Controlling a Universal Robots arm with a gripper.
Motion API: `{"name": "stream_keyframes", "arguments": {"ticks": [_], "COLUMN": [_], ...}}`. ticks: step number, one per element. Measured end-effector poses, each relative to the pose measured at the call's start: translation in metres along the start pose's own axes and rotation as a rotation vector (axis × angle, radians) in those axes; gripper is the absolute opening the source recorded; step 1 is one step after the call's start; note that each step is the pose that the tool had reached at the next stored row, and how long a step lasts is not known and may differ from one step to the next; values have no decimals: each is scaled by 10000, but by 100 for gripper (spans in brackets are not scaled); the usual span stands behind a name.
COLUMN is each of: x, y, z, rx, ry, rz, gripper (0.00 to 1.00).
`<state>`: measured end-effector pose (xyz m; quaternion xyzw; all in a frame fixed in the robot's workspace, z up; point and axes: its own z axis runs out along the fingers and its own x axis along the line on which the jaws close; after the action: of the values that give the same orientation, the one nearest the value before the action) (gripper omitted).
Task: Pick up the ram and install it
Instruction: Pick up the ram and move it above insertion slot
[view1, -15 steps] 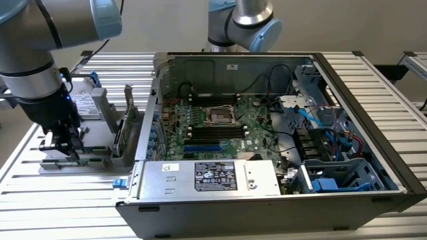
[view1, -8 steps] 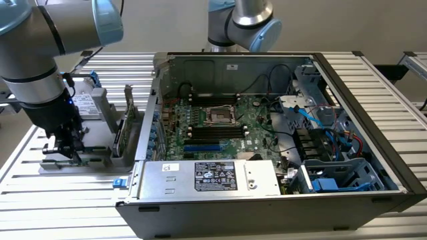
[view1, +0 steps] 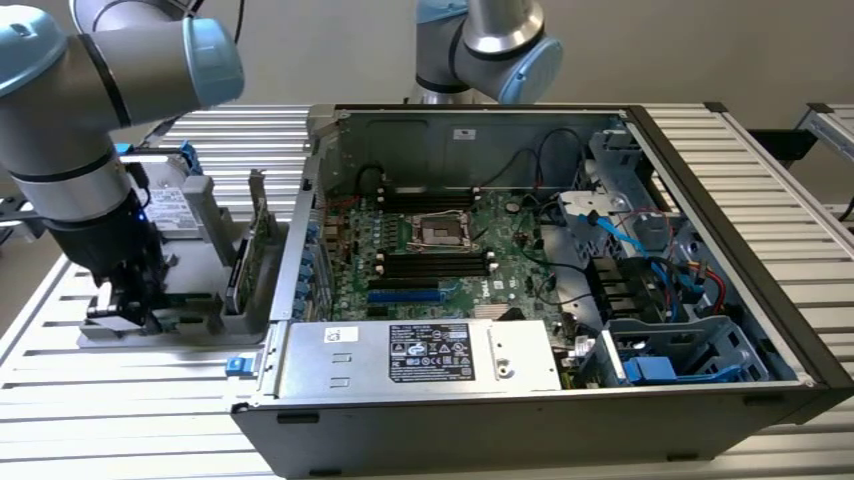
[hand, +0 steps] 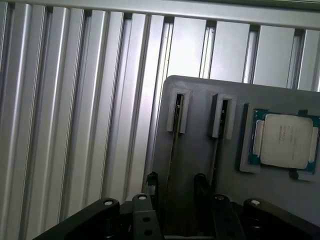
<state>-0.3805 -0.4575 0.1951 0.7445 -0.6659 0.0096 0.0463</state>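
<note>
Where the ram (hand: 174, 160) stands: on edge in a slotted holder of the grey tray (hand: 195, 150), seen from above as a thin dark line.
Neighbours: a second stick (hand: 217, 155) stands in the slot just beside it, and a processor (hand: 281, 140) lies flat further along the same tray.
Tray: rests on the ribbed metal table (hand: 75, 125), outside the open computer case (view1: 534, 430), at the exterior view's left.
Ram, handling: judged light, stiff and thin; likely brittle if bent or twisted, with chips and edge contacts that should not be crushed or scraped.
Ram, hold: best taken across its two flat faces near the middle of the upper edge, square to the board, so it lifts straight out of the holder without rocking.
Claw (hand: 176, 182): jaws part open, gripping nothing.
Fingers (hand: 152, 181): one on either side of the ram's top edge, a gap showing on each side; no contact that I can make out.
Second stick: outside the far finger, not between the jaws.
Motherboard slots (view1: 434, 262): inside the case, well apart from the claw.
Progress: ram straddled but not yet gripped.
</note>
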Motion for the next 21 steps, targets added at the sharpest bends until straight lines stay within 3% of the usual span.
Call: {"name": "stream_keyframes", "arguments": {"ticks": [5, 11, 21], "x": [-7, -2, 41], "y": [0, 0, -11], "z": [75, 77, 80], "rx": [-4, -35, -40], "ry": [-3, -27, -41], "rz": [51, 473, 537], "gripper": [42, 42, 42]}}
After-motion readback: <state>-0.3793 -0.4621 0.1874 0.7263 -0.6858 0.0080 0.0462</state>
